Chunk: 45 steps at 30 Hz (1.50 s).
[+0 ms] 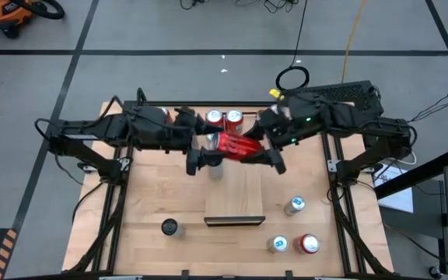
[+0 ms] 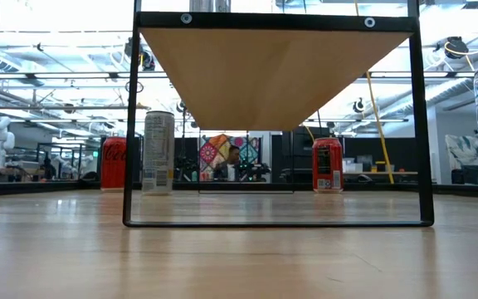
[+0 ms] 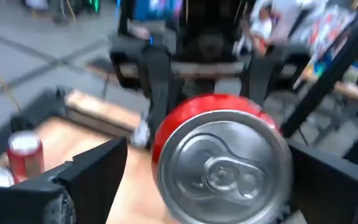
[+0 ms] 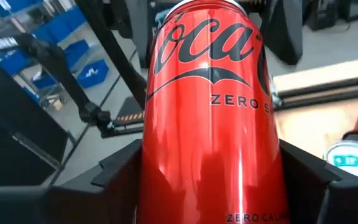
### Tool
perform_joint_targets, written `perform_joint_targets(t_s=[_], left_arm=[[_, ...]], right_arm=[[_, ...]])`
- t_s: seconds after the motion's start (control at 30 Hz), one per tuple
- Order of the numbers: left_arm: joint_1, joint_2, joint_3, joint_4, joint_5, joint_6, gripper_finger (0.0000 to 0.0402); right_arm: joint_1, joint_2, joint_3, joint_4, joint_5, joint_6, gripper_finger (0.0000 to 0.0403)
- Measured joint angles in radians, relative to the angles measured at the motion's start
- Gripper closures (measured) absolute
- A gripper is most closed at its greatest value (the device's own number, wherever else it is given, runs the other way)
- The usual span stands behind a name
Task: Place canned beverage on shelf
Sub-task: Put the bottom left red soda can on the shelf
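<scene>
The slim red Coca-Cola Zero can (image 1: pixel 234 145) lies on its side in the air above the far end of the pale-wood shelf board (image 1: pixel 236 198). The right gripper (image 4: pixel 210 171) clamps its body between both fingers. The left gripper (image 3: pixel 204 186) stands wide around the can's silver top, apart from it.

Wooden tabletop (image 1: pixel 154 194) bearing shelf (image 1: pixel 236 194) and scattered cans (image 1: pixel 294 204).
</scene>
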State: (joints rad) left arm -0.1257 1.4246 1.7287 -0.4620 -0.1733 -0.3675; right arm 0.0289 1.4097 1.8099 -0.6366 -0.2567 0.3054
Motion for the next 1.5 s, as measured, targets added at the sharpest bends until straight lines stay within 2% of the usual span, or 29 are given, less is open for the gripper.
perform_joint_targets(t_s=[0.2,0.43,0.63,0.83,0.9,1.1,1.27,1.5], left_arm=[[-0.004,-0.019,0.001,0.196,-0.097,0.071,0.0002],[-0.026,-0.017,0.001,0.325,-0.173,0.142,0.0002],[-0.057,-0.011,0.000,0.369,-0.253,0.141,0.0002],[-0.100,-0.012,0.000,0.518,-0.332,0.199,0.0002],[-0.114,-0.012,0.000,0.556,-0.372,0.228,0.0002],[-0.137,-0.012,0.000,0.566,-0.449,0.251,0.0002],[-0.138,0.002,0.000,0.559,-0.458,0.250,0.0002],[-0.127,0.036,0.000,0.560,-0.452,0.245,0.0002]], right_arm=[[0.005,-0.076,0.000,0.035,0.070,-0.027,0.0135],[0.045,-0.109,-0.016,0.063,0.194,-0.067,0.0134],[0.067,-0.111,-0.125,0.250,0.205,-0.073,0.0134],[0.066,-0.111,-0.214,0.505,0.214,-0.067,0.0134],[0.066,-0.112,-0.228,0.557,0.246,-0.068,0.0134],[0.066,-0.112,-0.236,0.620,0.359,-0.138,0.0134],[0.078,-0.112,-0.236,0.625,0.440,-0.198,0.0134],[0.117,-0.104,-0.236,0.639,0.467,-0.254,0.0134]])
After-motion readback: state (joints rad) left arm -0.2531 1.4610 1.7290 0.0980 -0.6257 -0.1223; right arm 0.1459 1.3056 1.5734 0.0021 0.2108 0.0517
